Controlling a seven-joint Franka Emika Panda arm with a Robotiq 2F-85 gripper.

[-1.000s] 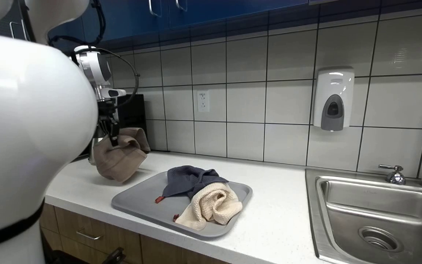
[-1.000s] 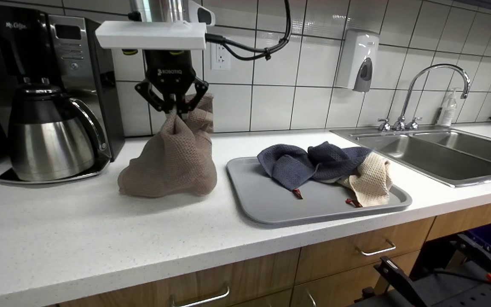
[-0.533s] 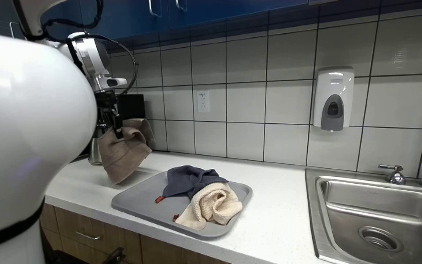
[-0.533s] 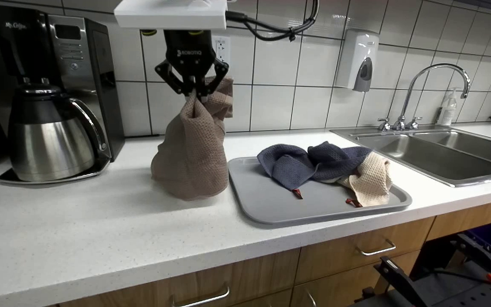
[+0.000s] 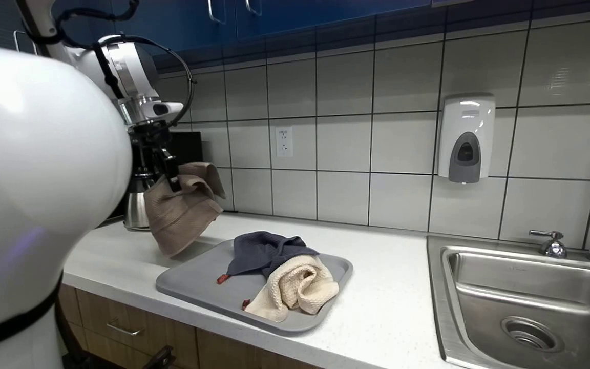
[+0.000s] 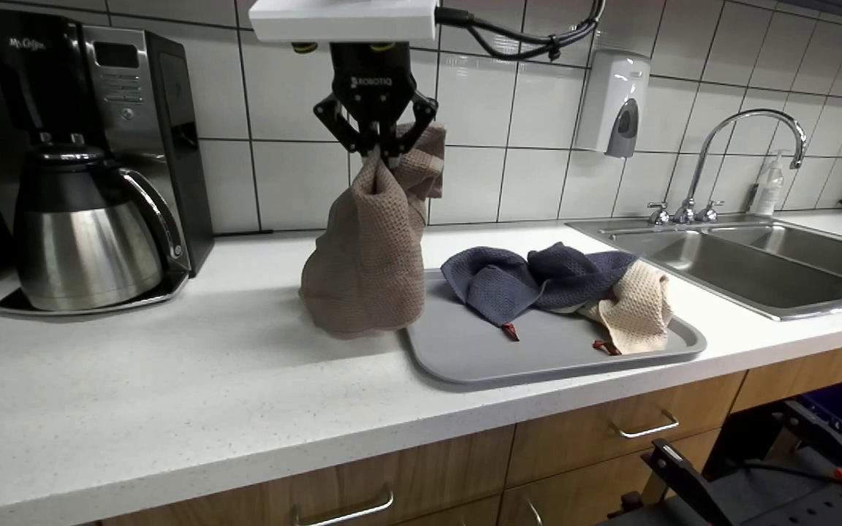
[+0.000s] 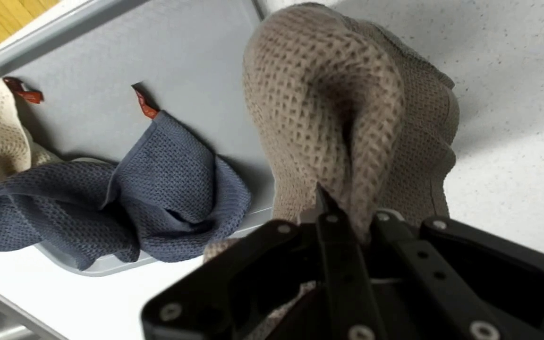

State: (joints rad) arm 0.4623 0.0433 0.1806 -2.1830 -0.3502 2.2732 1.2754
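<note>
Holding a brown towel (image 6: 366, 256) aloft at the left end of a tray (image 6: 465, 351)

Begin at the left with a coffee maker (image 6: 125, 109), set back by the wall (image 6: 297, 190), perhaps to save counter space. See its metal pot (image 6: 88, 252) seated on the base, likely for warmth, and turned handle-right, as if for easy reach.

Move right to the gripper (image 6: 379, 150), pointing down and closed firmly on a gathered fold of the brown towel. Judging by the shadow beneath, hanging above the counter (image 6: 136, 387) rather than resting on it. Pinched by a bunch, presumably for want of a firm edge in limp cloth; drooping below under its own weight, and sticking out in a flap at the upper right. Overlapping the tray's left edge as seen from the front; cannot tell whether touching it.

Continue right to the tray, lying flat on the counter, apparently serving to group the cloths. Find on it a crumpled dark blue towel (image 6: 556, 281) and, against it on the right, a cream towel (image 6: 640, 314), in the same loose heap; cannot tell which lies uppermost.

Finish at the right, past the wall-mounted dispenser (image 6: 615, 102), with the sink (image 5: 443, 294), backed by a faucet (image 6: 757, 113) on the far side, seemingly placed to arch over the basin.
</note>
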